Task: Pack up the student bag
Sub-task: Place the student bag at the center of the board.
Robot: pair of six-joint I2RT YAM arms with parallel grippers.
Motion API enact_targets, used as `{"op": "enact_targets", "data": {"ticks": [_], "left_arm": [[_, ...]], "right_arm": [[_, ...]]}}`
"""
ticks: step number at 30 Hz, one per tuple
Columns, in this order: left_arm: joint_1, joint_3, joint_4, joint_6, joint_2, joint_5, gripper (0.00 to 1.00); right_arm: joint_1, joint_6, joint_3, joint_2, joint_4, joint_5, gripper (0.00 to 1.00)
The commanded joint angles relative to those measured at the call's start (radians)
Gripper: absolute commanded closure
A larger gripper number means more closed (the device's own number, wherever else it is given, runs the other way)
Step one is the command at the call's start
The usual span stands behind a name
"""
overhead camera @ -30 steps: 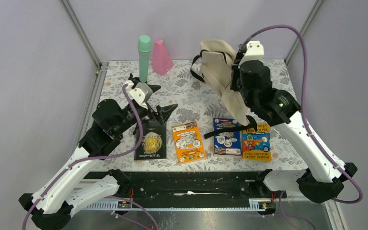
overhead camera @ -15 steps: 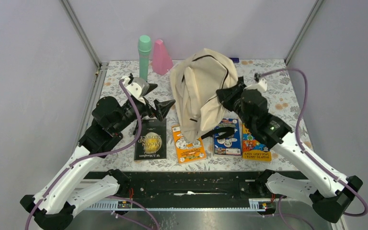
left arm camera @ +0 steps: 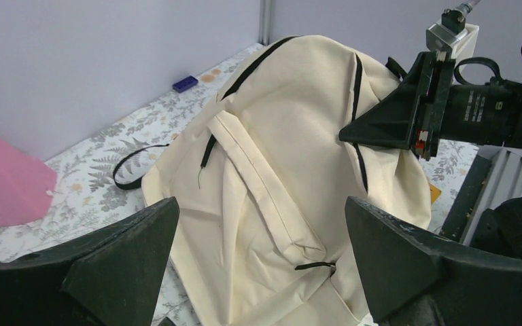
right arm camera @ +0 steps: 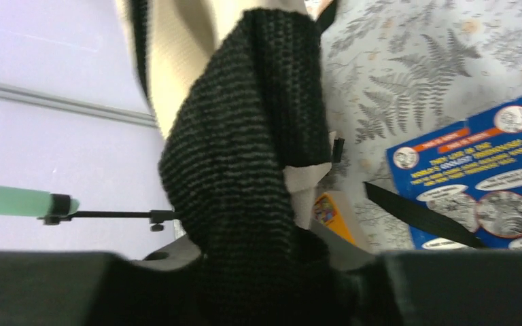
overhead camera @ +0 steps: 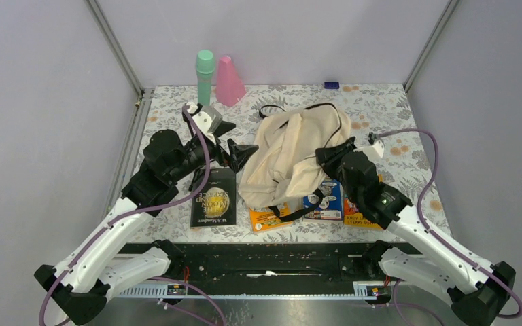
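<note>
Top external view shows, closest to the arm bases, a row of books on the floral table (overhead camera: 380,102): a black book (overhead camera: 213,200) at the left, then an orange book (overhead camera: 267,219), a blue book (overhead camera: 327,202) and a yellow book (overhead camera: 357,219), the last largely hidden by the right arm. The student bag (overhead camera: 292,153) is held up by the right gripper just beyond them over the middle of the table, its near edge hanging over the far ends of the orange and blue books, with a thin black strap trailing across both. The right gripper (overhead camera: 332,152) sits at the bag's right side; its wrist camera shows a black woven strap (right arm camera: 258,136) of the bag pinched between the jaws. The left gripper (overhead camera: 233,139) hangs just left of the bag with its jaws spread wide and nothing between them, the cream fabric framed between its fingers (left arm camera: 408,258) in the left wrist view. At the far edge stand a green bottle (overhead camera: 204,75) and a pink cone (overhead camera: 229,81) side by side, and further right lies a small blue object (overhead camera: 331,85).
</note>
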Motion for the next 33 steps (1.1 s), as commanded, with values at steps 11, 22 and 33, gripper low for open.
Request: {"op": "enact_targets", "data": {"ticks": [11,22,33], "left_arm": [[0.004,-0.22,0.135,-0.287,-0.04,-0.049,0.01],[-0.021,-0.436,0.156,-0.457,-0.092,-0.129,0.01],[-0.166,-0.563,0.165,-0.765,-0.055,-0.302,0.09]], "right_arm": [[-0.002,-0.541,-0.016,-0.17,-0.182,0.408,0.0],[-0.001,-0.648,-0.058,-0.392,-0.231,0.39,0.0],[-0.002,-0.523,-0.037,-0.161,-0.391,-0.058,0.07]]}}
